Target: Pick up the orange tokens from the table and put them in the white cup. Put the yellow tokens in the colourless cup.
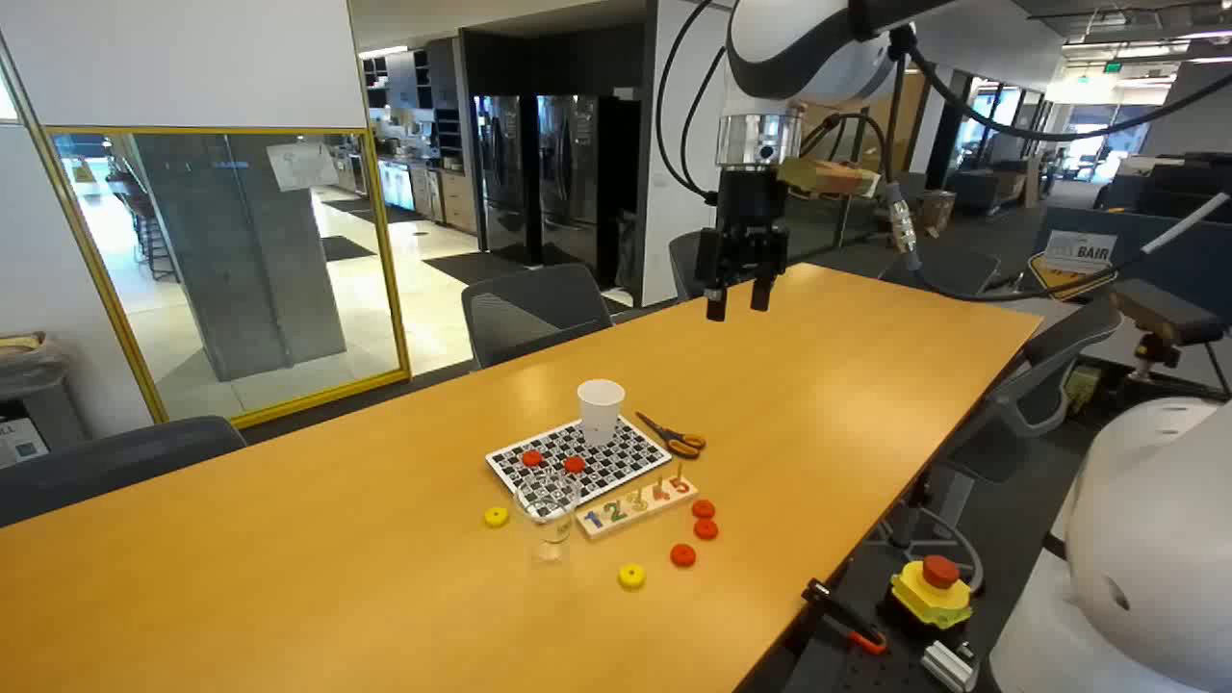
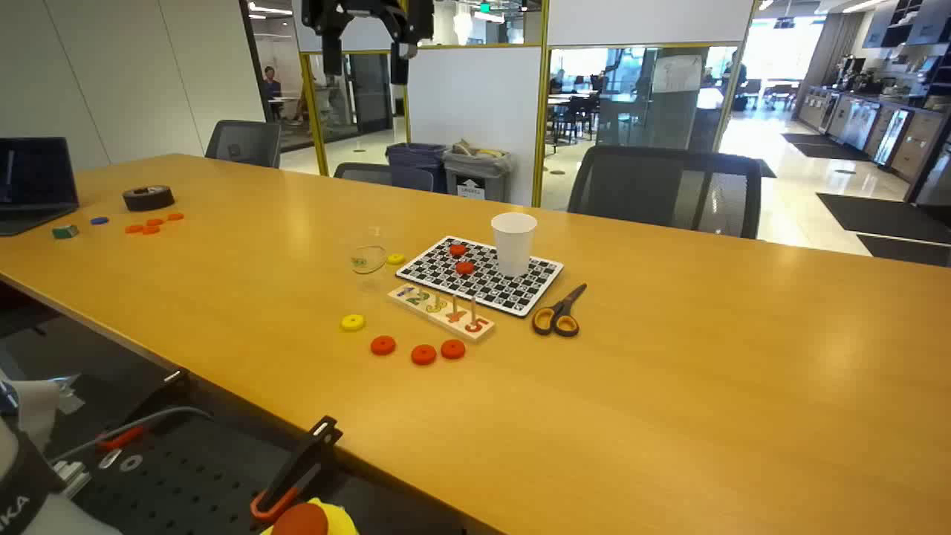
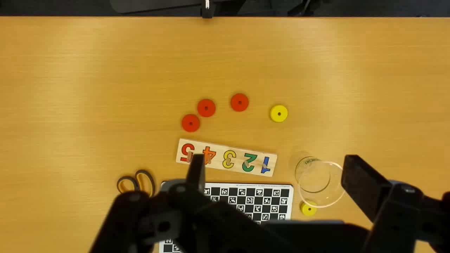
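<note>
High over the table (image 1: 847, 366), gripper (image 1: 738, 302) fingers spread wide, nothing between them. Orange tokens (image 3: 239, 102): three on the table near the strip (image 3: 218, 158), two on the checkerboard (image 1: 616, 468) near the white cup (image 1: 600, 414), which stands upright on it. Yellow tokens (image 1: 631, 577): one near the orange three, one just beside the clear cup (image 3: 317, 180), faint outline, looks upright.

Step in hand, my read: first orange pick. Best target is the lone one of the three; the other pair sit so close a finger could nudge the neighbour. Centre, drop straight down, fingertips almost to the tabletop since tokens are low, squeeze across the diameter. Avoid the pegs (image 2: 473, 310). Carry high, release over the cup's mouth without brushing the rim; probably light, could tip. Thin orange discs (image 2: 151, 229) farther off in an exterior view: likely another set.

Materials: tokens squat, round, small centre hole, smooth, probably painted wood. White cup opaque, tapered; paper or plastic, can't tell. Clear cup round, small green mark; glass or plastic, can't tell. Strip pale wood, coloured numerals. Checkerboard flat, white border. Scissors (image 1: 676, 439) black-and-orange handles. Table smooth, fine-grained, glossy patches.
</note>
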`<state>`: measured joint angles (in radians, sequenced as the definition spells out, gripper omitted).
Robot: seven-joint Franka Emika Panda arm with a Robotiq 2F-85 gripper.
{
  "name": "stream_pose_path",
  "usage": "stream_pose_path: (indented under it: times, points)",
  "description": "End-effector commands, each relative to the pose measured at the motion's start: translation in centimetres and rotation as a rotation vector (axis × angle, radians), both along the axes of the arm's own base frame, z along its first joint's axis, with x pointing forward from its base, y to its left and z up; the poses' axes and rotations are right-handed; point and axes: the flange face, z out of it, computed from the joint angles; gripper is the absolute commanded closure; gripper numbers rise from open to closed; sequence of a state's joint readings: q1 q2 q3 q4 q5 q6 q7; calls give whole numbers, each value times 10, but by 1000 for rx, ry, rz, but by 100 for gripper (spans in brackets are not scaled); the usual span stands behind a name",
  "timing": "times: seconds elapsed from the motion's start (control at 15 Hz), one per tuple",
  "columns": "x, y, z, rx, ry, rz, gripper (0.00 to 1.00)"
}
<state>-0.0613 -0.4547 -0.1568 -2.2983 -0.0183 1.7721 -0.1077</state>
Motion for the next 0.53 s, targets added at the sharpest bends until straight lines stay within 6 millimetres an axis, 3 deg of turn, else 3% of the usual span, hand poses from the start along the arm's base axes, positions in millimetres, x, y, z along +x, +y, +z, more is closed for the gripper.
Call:
stream_pose_path:
  times: [0.0,0.27,0.47]
  points:
    - [1,0,3,-1,-4,0,0]
    - [0,0,2,-10,-25,-7,0]
    - [2,2,-42,-50,-84,-50,0]
